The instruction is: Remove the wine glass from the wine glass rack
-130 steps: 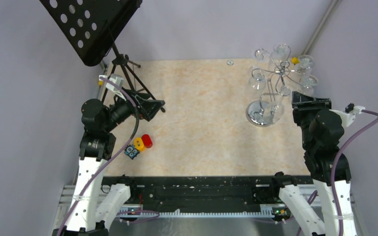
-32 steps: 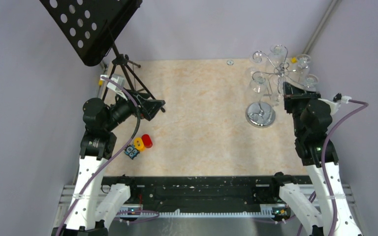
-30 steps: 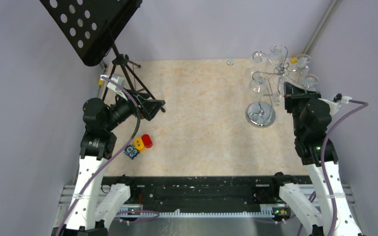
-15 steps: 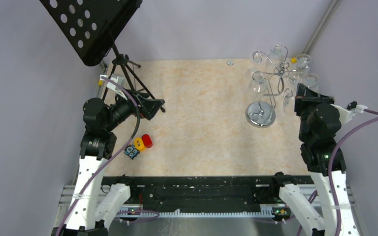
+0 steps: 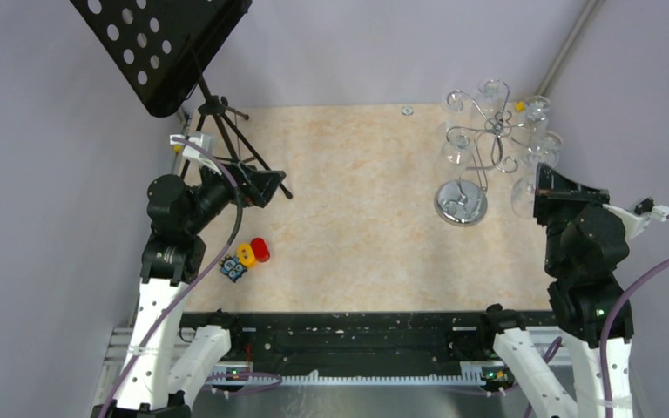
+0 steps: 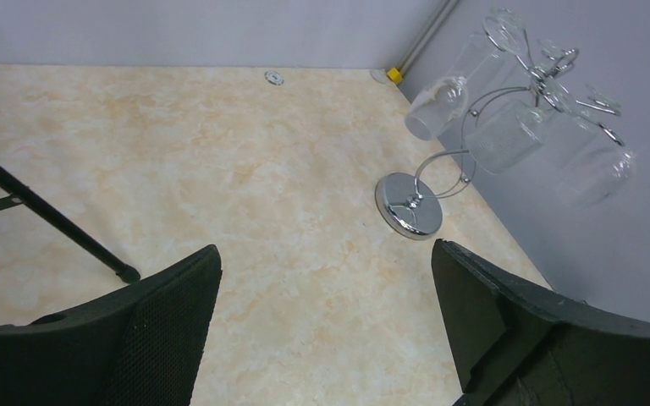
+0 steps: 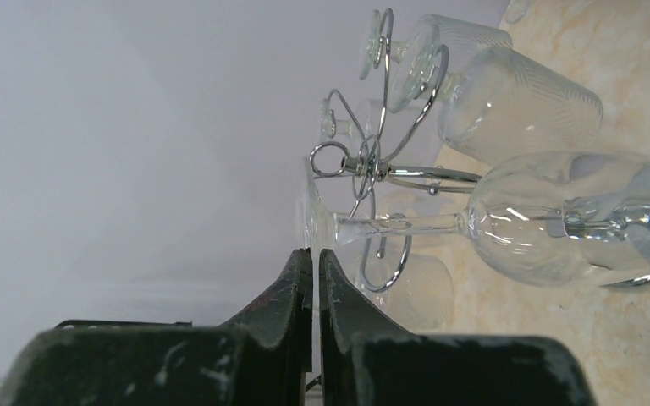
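The chrome wine glass rack stands at the back right on its round mirrored base, with several glasses hanging bowl-down from its curled arms. My right gripper is just right of the rack, shut on the thin foot of one wine glass. In the right wrist view the gripper pinches the foot edge-on. The wine glass stretches sideways in front of the rack, close to its loops. My left gripper is open and holds nothing at the left; the left wrist view shows the gripper over bare table.
A black music stand on tripod legs rises at the back left, beside my left arm. Small red, yellow and blue toys lie near the left arm. The right wall is close behind the right arm. A small metal disc sits at the back edge.
My right arm has drawn back and to the right, carrying the wine glass away from the rack's arms. The left gripper has turned slightly.
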Controlling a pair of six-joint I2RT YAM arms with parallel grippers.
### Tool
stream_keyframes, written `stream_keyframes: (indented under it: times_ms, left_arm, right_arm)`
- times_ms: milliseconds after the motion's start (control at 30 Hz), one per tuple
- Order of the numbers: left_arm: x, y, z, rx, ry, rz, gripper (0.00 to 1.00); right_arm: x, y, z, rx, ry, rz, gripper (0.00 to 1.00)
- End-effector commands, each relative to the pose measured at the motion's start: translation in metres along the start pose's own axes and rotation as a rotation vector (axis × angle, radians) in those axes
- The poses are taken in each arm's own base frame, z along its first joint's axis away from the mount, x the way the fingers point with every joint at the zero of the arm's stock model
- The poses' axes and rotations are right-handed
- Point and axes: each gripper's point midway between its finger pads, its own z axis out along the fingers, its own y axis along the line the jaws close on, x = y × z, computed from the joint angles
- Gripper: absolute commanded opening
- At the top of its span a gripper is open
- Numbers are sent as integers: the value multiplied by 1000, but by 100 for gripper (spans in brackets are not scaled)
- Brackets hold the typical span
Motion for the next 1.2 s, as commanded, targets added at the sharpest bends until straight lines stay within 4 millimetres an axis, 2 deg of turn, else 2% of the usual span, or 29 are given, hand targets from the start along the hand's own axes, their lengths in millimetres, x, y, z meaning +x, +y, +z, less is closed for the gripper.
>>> stream_keyframes:
  times_ms: [0, 133, 233, 433, 533, 667, 767, 833, 967, 1167]
  left_arm:
    - [-14, 10, -4, -91, -69, -31, 98]
    - [-13, 17, -5, -132, -82, -70, 97]
    - [-11, 6, -2, -73, -61, -96, 97]
    - [5, -35, 10, 194, 67, -248, 95]
    - [15, -52, 16, 286, 98, -339, 95]
    - [38, -96, 23, 432, 158, -362, 99]
    - [44, -112, 30, 462, 186, -385, 99]
    - [41, -119, 32, 486, 186, -416, 99]
    - [24, -144, 28, 637, 128, -536, 99]
    - [-6, -167, 29, 828, 68, -701, 98]
  right_arm:
    - [-17, 29, -31, -97, 22, 30, 0]
    - [-8, 27, -44, -97, 100, 41, 0]
    - [8, 25, -52, -119, 187, 91, 0]
    - [52, 37, -67, -208, 437, 181, 0]
    - [72, 49, -73, -293, 550, 222, 0]
    - [94, 72, -82, -432, 713, 284, 0]
    - [92, 90, -90, -528, 742, 321, 0]
    - [86, 106, -98, -608, 749, 339, 0]
    - [81, 131, -111, -727, 800, 382, 0]
    - [68, 158, -126, -881, 841, 457, 0]
